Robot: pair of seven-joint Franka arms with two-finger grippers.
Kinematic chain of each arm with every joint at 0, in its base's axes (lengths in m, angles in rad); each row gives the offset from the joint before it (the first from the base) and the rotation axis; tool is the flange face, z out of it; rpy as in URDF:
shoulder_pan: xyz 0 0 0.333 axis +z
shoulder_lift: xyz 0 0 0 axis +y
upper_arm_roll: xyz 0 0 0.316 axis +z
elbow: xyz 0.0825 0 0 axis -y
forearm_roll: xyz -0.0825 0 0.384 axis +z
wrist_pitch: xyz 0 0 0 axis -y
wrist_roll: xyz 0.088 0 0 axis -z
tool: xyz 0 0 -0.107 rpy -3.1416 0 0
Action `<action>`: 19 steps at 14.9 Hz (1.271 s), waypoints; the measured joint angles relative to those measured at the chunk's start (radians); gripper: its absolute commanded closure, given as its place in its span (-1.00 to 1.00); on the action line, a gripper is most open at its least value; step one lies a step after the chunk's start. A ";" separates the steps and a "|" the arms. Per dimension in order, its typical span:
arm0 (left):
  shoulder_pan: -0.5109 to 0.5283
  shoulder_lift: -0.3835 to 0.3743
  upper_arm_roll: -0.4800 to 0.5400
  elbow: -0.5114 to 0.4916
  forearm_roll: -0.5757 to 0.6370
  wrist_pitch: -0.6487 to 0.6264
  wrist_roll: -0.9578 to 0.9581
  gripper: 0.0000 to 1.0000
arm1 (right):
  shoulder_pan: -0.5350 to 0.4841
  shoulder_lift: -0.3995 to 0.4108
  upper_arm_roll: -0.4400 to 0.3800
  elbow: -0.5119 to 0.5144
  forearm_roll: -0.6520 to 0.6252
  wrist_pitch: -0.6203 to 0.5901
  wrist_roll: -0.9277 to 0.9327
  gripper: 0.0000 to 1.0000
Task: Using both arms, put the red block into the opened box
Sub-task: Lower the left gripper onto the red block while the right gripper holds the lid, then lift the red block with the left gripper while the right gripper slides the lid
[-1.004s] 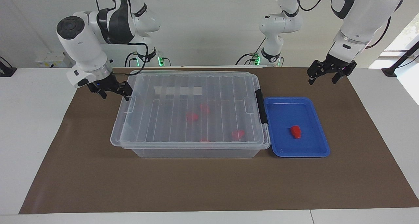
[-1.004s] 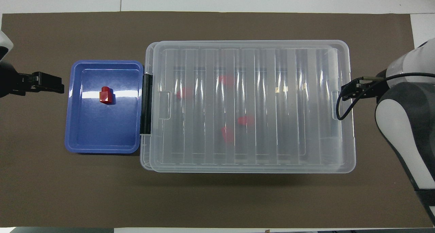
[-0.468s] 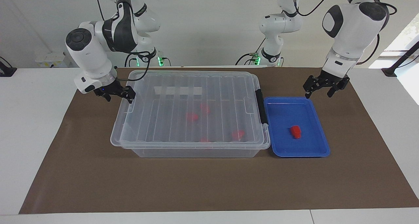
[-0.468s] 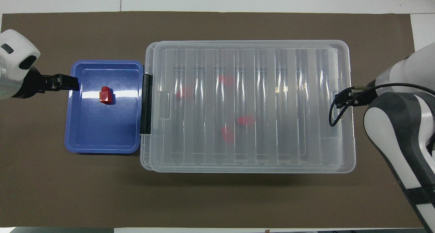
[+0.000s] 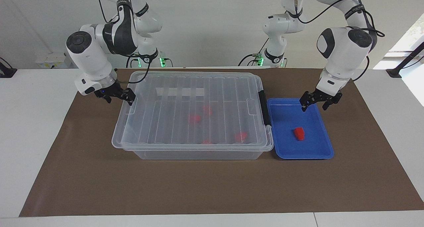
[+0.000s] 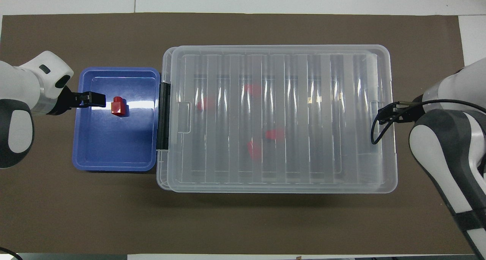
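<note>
The red block (image 5: 299,133) (image 6: 117,106) lies in a shallow blue tray (image 5: 304,155) (image 6: 114,165). My left gripper (image 5: 314,107) (image 6: 93,99) hangs open over the tray, a short way from the block and not touching it. The box (image 5: 192,154) (image 6: 281,188) is a large clear bin with its ribbed lid (image 5: 198,97) lying on top. It stands beside the tray, toward the right arm's end of the table. My right gripper (image 5: 120,100) (image 6: 385,114) is open at the lid's end handle at that end, holding nothing.
Several red pieces (image 5: 194,118) (image 6: 275,134) show blurred through the lid inside the box. A black latch (image 5: 264,107) (image 6: 163,115) sits on the box end next to the tray. A brown mat (image 5: 198,187) covers the table.
My left gripper has come down and in from outside the tray to over it, close to the red block. My right gripper has dropped slightly at the box's end.
</note>
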 measured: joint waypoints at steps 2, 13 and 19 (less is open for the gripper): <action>0.000 0.040 -0.004 -0.045 0.000 0.082 0.000 -0.98 | -0.019 -0.004 0.000 -0.004 0.000 0.000 -0.012 -1.00; -0.001 0.193 -0.005 -0.109 0.000 0.278 0.000 0.99 | -0.145 -0.009 -0.006 -0.007 0.000 0.004 -0.182 -1.00; -0.001 0.189 -0.005 -0.124 0.000 0.280 -0.001 1.00 | -0.170 -0.009 -0.010 -0.006 0.000 0.006 -0.213 -1.00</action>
